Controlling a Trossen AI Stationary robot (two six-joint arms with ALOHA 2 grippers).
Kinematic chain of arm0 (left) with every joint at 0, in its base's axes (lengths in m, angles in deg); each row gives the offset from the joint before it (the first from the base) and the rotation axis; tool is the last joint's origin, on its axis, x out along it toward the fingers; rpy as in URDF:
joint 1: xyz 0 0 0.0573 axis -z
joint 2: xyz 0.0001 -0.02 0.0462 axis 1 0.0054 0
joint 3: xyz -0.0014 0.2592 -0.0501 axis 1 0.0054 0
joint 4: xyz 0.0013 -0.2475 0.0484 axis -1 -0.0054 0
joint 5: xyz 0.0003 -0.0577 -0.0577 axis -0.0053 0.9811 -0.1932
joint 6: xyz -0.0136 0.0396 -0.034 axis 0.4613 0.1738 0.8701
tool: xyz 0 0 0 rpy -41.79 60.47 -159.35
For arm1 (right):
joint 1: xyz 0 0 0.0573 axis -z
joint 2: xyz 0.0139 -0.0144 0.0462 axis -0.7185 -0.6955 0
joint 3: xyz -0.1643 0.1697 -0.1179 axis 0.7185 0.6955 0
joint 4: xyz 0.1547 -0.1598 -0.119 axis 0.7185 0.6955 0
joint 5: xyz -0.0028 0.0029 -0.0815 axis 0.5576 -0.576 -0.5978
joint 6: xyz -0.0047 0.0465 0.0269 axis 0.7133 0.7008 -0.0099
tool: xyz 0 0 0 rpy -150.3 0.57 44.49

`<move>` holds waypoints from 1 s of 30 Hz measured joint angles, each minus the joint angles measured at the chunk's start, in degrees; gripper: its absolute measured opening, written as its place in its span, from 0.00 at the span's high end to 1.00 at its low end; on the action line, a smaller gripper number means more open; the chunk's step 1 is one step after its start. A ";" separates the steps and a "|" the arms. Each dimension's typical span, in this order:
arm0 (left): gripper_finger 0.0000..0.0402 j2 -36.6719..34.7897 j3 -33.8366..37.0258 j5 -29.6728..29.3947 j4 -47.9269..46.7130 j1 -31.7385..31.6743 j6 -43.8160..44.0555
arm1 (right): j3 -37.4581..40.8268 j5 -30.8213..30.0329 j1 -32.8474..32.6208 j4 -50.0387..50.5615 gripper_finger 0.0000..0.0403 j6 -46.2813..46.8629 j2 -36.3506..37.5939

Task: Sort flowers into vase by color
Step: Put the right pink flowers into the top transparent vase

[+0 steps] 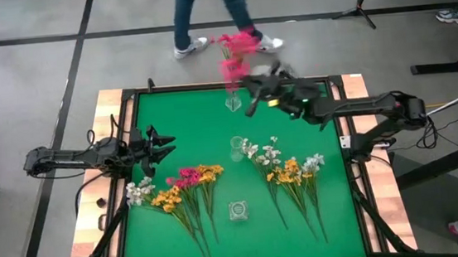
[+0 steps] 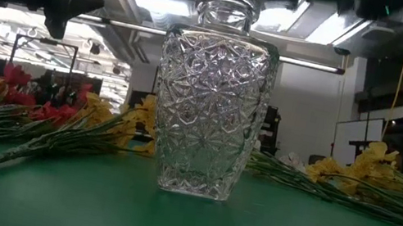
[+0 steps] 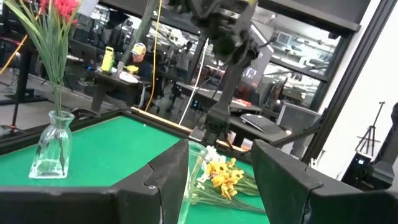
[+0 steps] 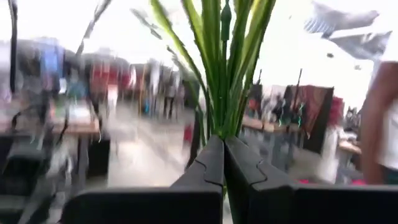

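A: How far along does the sorting look?

B: Early, I'd say. The far vase (image 1: 233,103) near the worktop's back edge already carries the pink flowers (image 1: 237,51), and the right gripper (image 1: 251,91) sits just beside them, clenched on their green stems (image 4: 219,59); its fingers are pressed together around them in its wrist view. So the pink batch is going in, or is just about seated.

A: And the rest?

B: Still lying flat. A left bunch (image 1: 180,191) of white, yellow-orange and a few magenta sprigs fans out on the near left, and a right bunch (image 1: 293,177) of white and yellow lies on the near right. The middle vase (image 1: 237,148) and the cut-glass vase (image 2: 210,102) closest to the front both look empty. White and yellow remain unsorted, plus the magenta ones in the left bunch.

A: The other arm?

B: The left gripper (image 1: 160,144) hangs over the left side of the worktop, fingers spread, holding nothing.

A: What's the surface like?

B: A green mat (image 1: 195,119) in a dark frame with wooden boards at the sides. The floor beyond is grey with taped lines; a person's legs (image 1: 211,13) pass just behind the worktop, another person sits at a desk farther off, and a tripod stands in the back.
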 joint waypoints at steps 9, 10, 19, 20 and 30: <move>0.57 0.01 0.00 -2.07 0.34 -0.04 -0.02 | 10.78 15.20 10.57 -19.72 1.00 5.91 -1.16; 0.57 0.01 0.00 -2.13 0.31 -0.04 -0.02 | 10.81 16.05 11.58 -19.60 1.00 5.90 -1.98; 0.57 0.00 0.00 -2.94 0.27 -0.04 -0.76 | 10.54 18.31 16.18 -19.31 1.00 5.79 -6.44; 0.57 0.00 0.00 -3.21 0.27 -0.04 -1.23 | 10.54 18.31 16.68 -19.26 1.00 5.81 -6.91; 0.57 0.00 0.00 -4.46 0.26 -0.04 -1.51 | 10.52 20.60 20.01 -24.36 1.00 7.69 -13.74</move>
